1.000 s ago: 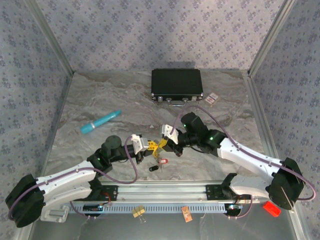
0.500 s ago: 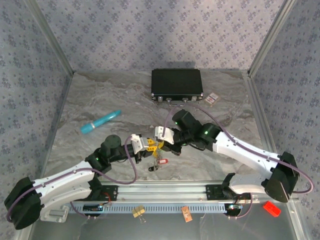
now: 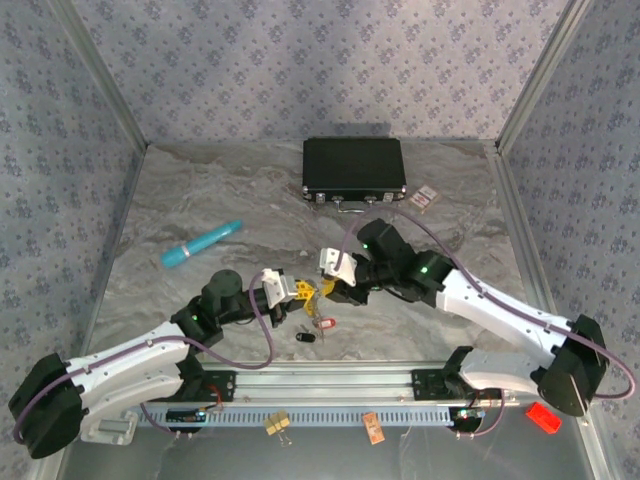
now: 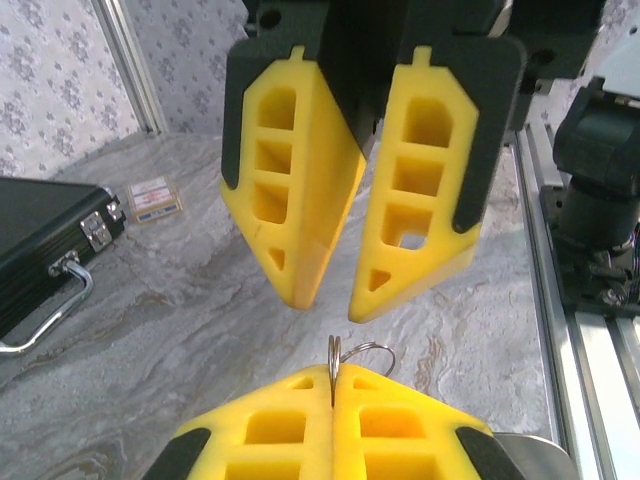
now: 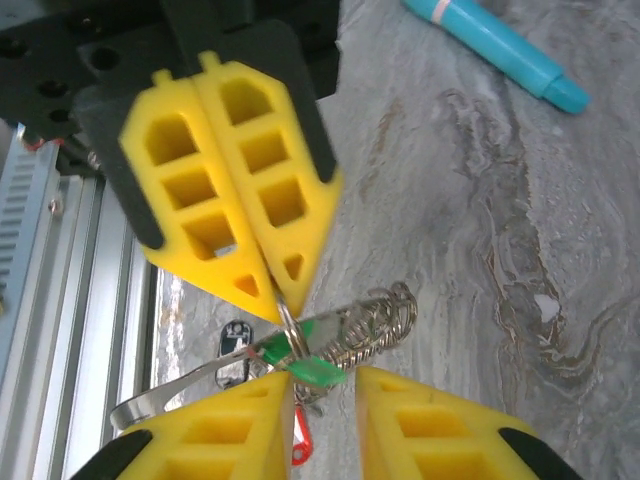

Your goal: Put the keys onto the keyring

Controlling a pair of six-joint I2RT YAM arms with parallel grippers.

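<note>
The left pincer (image 4: 333,392) is clamped on the keyring (image 4: 335,352), holding the thin hoop edge-on so that only a short arc stands clear of its pads. Facing it, the right pincer (image 5: 325,388) has its fingers apart, one on either side of the keyring, gripping nothing. The green key (image 5: 308,366) hangs right at the keyring with its metal blade slanting away beneath. The fine chain (image 5: 378,322) is bunched in a coil just beside the keyring. Whether the green key is already threaded on the hoop or merely caught against it, I cannot tell. The red key (image 3: 323,323) and a dark key (image 3: 306,337) lie on the tabletop (image 3: 200,210) beneath the keyring, a little to its near side and apart from it.

The step in hand looks to be working the green key onto the hoop. To do it well, the right pincer should close on the plastic head rather than on the blade or the chain. It should close slowly, since so small a key can swing aside at the first touch. The left pincer's job is to hold the keyring rigid. Any twist there would move the exposed arc away from the hole in the key's head. The coiled chain is the likely snag, so the approach is best made from the side of the keyring away from it, in short moves.
</note>
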